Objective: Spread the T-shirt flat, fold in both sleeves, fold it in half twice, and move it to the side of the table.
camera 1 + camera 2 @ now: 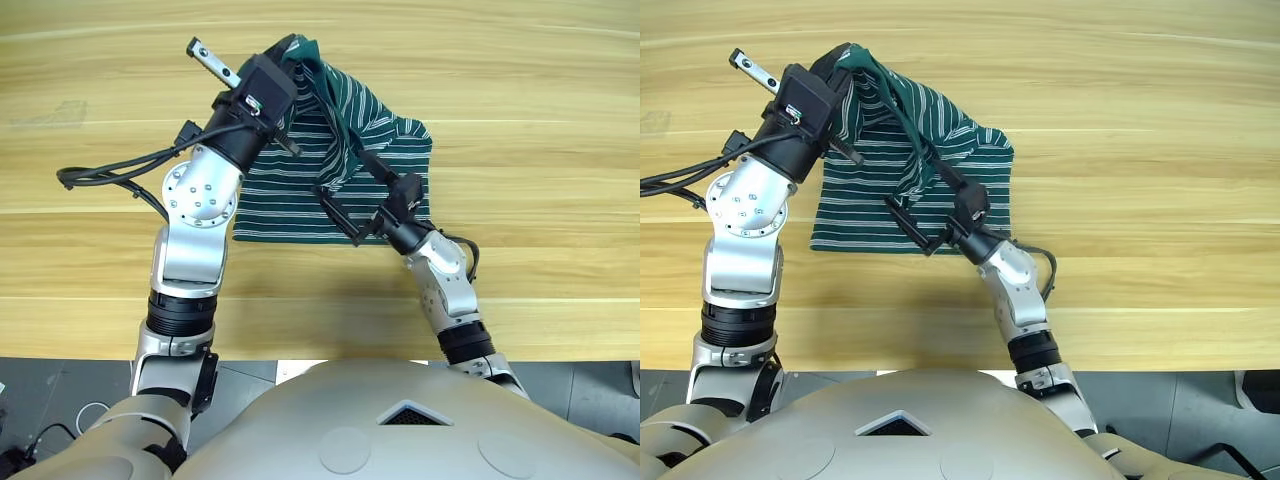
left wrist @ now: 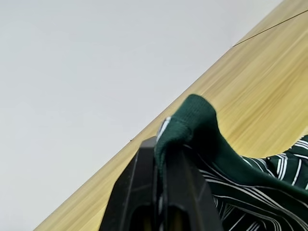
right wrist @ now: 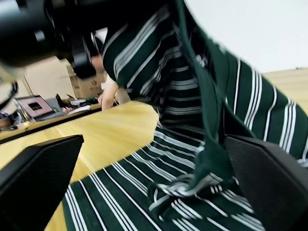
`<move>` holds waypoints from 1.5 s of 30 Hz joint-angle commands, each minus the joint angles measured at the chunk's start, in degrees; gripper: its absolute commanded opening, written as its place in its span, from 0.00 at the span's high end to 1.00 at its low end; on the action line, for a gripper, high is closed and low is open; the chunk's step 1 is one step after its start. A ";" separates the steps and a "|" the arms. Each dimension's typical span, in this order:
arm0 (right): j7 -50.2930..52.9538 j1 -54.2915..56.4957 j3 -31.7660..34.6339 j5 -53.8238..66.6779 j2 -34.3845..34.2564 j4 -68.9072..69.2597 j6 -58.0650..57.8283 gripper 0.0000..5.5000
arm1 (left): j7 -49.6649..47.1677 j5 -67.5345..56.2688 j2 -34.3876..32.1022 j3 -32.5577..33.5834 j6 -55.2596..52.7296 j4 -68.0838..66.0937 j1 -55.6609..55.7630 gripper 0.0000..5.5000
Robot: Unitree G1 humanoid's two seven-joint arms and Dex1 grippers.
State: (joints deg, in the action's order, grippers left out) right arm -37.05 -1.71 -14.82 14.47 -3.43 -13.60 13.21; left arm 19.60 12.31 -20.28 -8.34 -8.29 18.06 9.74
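Left tool clamps raised T-shirt edge; rest lies on worktop. Right tool spread wide, fabric hanging between jaws.

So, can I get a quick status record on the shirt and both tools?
shirt: green with white stripes, near part lying on the table, far left part lifted
left tool: shut on the shirt's plain green edge, held above the table
right tool: open, at the shirt's near right side, a hanging strip of fabric in its gap
stage: shirt not yet spread flat
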 commanded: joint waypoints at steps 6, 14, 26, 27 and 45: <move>3.75 2.28 1.83 -1.27 -2.88 -4.37 8.41 0.02 | 1.18 0.37 -0.92 0.06 -0.68 1.90 0.91 1.00; 5.53 2.83 0.42 -2.26 -4.63 -8.88 11.68 0.02 | 1.44 0.36 -0.59 -0.65 -0.29 4.47 0.45 1.00; 8.62 5.71 0.44 -2.59 -5.94 -13.12 14.64 0.02 | 2.30 0.60 -0.60 -2.48 -0.53 7.29 -1.11 1.00; 8.81 5.75 0.15 -2.73 -6.10 -12.98 14.73 0.02 | 2.44 0.80 -0.65 -2.98 -0.39 7.29 -1.19 1.00; 11.14 8.20 -1.03 -1.75 -7.99 -18.75 14.44 0.02 | 2.91 1.61 -0.97 -3.96 0.46 9.79 -0.60 1.00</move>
State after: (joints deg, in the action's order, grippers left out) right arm -26.77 5.11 -15.53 12.27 -3.62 -30.97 27.25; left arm 21.79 13.74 -20.74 -12.70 -7.50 26.48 7.80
